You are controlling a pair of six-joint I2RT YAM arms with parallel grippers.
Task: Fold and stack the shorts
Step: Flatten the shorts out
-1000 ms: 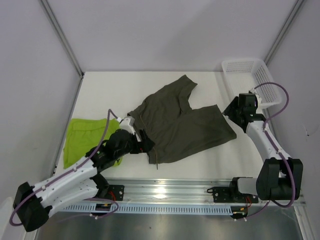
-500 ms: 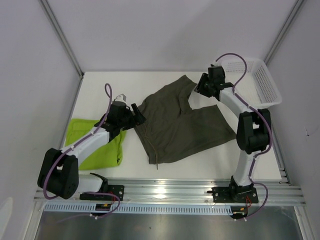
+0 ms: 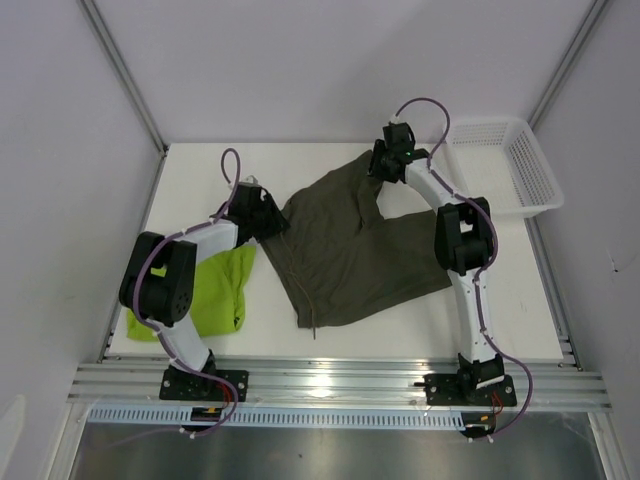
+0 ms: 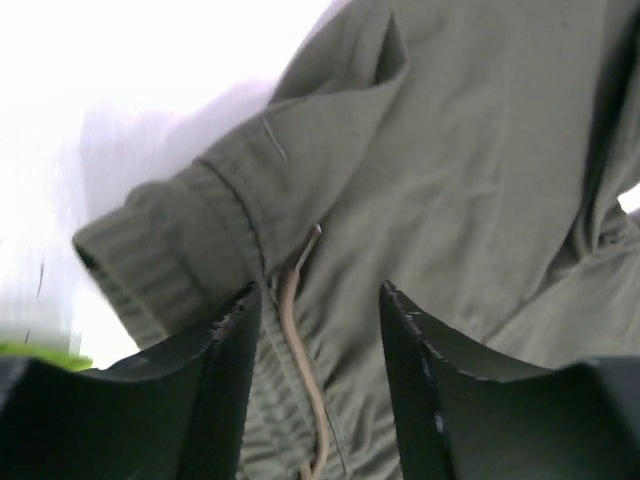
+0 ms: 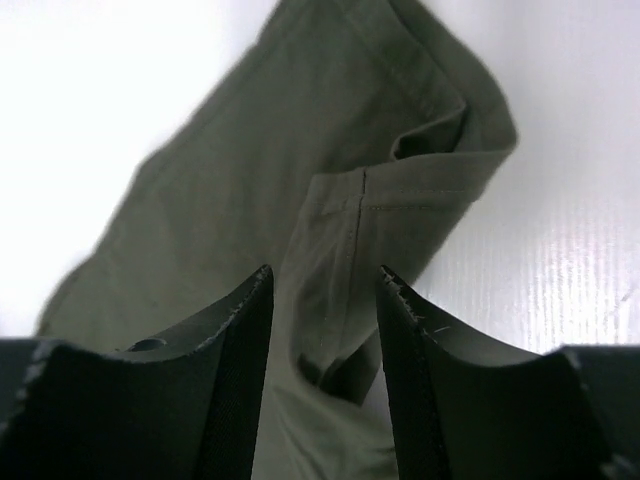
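1. Lying spread flat over the middle of the table (image 3: 200, 170), the dark olive-grey shorts (image 3: 350, 245) point their waistband toward 8 o'clock, one leg toward 1 o'clock and the other toward 3 o'clock.
2. The left gripper (image 4: 318, 295) sits at the 10 o'clock corner of that pair, by the end of the waistband.
3. Its jaws stand about half open and hold nothing. In the left wrist view the pale drawstring (image 4: 300, 340) runs through the gap between them, and the ribbed waistband corner (image 4: 160, 250) lies just past the finger at 9 o'clock.
4. The right gripper (image 5: 323, 275) is at the 1 o'clock end of the far leg.
5. Its jaws are also only part open and empty. In the right wrist view the leg's stitched hem (image 5: 400, 195) lies just beyond the fingertips, toward 12 o'clock.
6. Whether either gripper's fingertips touch the cloth cannot be told.
7. The lime green shorts (image 3: 215, 295) lie folded at the table's 8 o'clock side, partly under the left arm and just beside the olive pair's waistband.
8. A white mesh basket (image 3: 545, 185) stands in the 2 o'clock corner.
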